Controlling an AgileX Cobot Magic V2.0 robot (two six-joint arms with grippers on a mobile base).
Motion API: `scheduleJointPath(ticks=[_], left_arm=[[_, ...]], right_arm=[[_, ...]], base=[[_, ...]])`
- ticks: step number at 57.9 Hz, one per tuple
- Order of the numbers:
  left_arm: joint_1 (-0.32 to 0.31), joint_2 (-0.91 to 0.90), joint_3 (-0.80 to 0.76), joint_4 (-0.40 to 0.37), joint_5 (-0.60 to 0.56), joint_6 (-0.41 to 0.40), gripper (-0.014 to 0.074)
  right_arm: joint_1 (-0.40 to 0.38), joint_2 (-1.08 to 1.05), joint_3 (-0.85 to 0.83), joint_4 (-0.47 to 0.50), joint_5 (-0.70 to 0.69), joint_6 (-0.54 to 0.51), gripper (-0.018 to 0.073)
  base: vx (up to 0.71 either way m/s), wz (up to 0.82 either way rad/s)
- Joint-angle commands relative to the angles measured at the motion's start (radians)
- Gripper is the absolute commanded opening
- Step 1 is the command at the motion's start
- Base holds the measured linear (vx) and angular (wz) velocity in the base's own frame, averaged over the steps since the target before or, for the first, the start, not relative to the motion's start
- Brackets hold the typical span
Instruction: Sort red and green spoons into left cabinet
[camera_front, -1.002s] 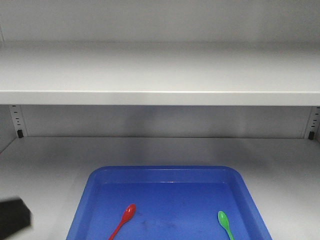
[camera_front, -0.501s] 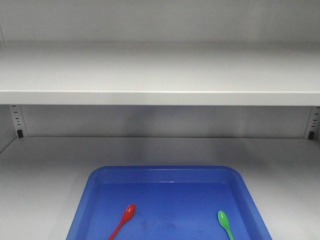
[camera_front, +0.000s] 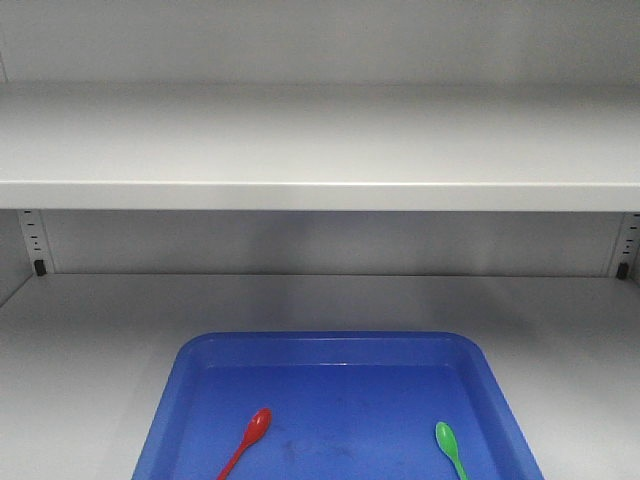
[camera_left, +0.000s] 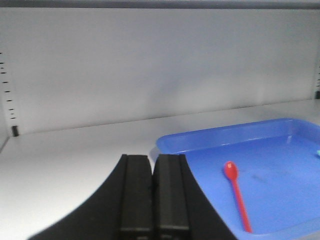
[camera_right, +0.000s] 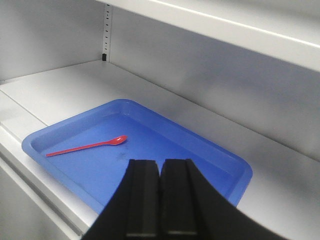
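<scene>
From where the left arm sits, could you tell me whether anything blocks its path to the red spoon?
Nothing visible does. The left end effector, shut, sits just outside the blue tray; only its low rim lies before the red spoon.

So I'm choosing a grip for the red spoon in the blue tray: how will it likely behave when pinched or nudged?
The red spoon looks thin and plastic, so probably very light. It lies flat on the glossy blue tray, so a nudge would likely slide it. Its slim handle sits low, so pinching it may be fiddly.
</scene>
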Motion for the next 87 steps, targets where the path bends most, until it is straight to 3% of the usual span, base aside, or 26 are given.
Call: scheduleJointPath(ticks=[1,4,8,13,18,24,34,41,60,87], left_arm=[[0.0,0.029,-0.026,0.074,-0.069,-0.074,0.0],[0.0,0.03,-0.026,0.186,-0.077,-0.181,0.0],[0.0,0.03,-0.014,0.386,-0.099,-0.388,0.0],[0.0,0.03,0.028,0.572,-0.163,-0.598,0.0],[0.0,0.021,0.106,0.705,-0.247,-0.768,0.0],[0.0,-0.039,0.22,0.802,-0.357,-0.878,0.0],[0.0,-0.2,0.392,0.854,-0.47,-0.948,0.0],[-0.013,-0.208,0.384,0.937,-0.368,-0.968,0.0],[-0.201,-0.212,0.39,0.984,-0.374,-0.964,0.0],[-0.198,-0.21,0.388,0.996,-0.362,-0.967,0.0]], right_arm=[[-0.001,0.011,-0.029,0.039,-0.059,0.003,-0.0004],[-0.001,0.011,-0.029,0.039,-0.059,0.003,-0.0004],[-0.001,0.011,-0.029,0.039,-0.059,0.003,-0.0004],[-0.001,0.011,-0.029,0.039,-0.059,0.003,-0.0004],[-0.001,0.011,-0.029,0.041,-0.059,0.003,-0.0004],[-0.001,0.011,-0.029,0.039,-0.059,0.003,-0.0004],[-0.001,0.011,-0.029,0.039,-0.059,0.003,-0.0004],[-0.001,0.007,-0.029,0.042,-0.057,0.003,-0.0004],[-0.001,0.007,-0.029,0.04,-0.057,0.003,-0.0004],[-0.001,0.007,-0.029,0.04,-0.057,0.003,-0.0004]], base=[[0.0,0.0],[0.0,0.0],[0.0,0.0],[0.0,0.0],[0.0,0.0],[0.0,0.0],[0.0,0.0],[0.0,0.0],[0.0,0.0],[0.0,0.0]])
